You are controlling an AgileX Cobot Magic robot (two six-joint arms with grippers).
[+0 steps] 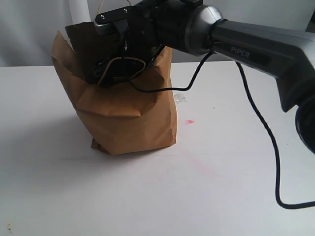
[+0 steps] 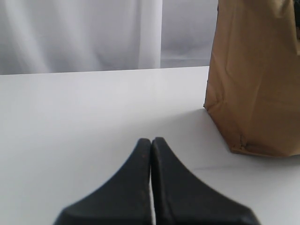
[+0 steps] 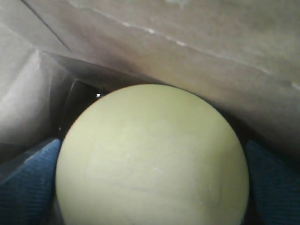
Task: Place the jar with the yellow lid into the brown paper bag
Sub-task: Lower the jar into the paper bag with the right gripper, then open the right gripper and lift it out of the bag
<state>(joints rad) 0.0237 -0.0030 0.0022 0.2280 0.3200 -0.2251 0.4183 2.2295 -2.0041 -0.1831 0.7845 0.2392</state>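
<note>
The brown paper bag (image 1: 128, 118) stands upright on the white table (image 1: 221, 196), its top open. My right arm (image 1: 197, 24) reaches down into the bag's mouth, so its fingers are hidden in the exterior view. In the right wrist view the yellow-lidded jar (image 3: 152, 159) fills the frame with its round lid, inside the bag's creased walls (image 3: 187, 47). My right gripper (image 3: 152, 192) is shut on the jar, one blue finger pad (image 3: 28, 187) showing on each side of the lid. My left gripper (image 2: 151, 140) is shut and empty, low over the table, with the bag (image 2: 255, 79) to one side.
A black cable (image 1: 261, 123) hangs from the right arm and trails across the table. A faint red smudge (image 1: 189, 121) and a small clear scrap (image 1: 179, 98) lie to the right of the bag. White curtain (image 2: 93, 33) hangs behind the table.
</note>
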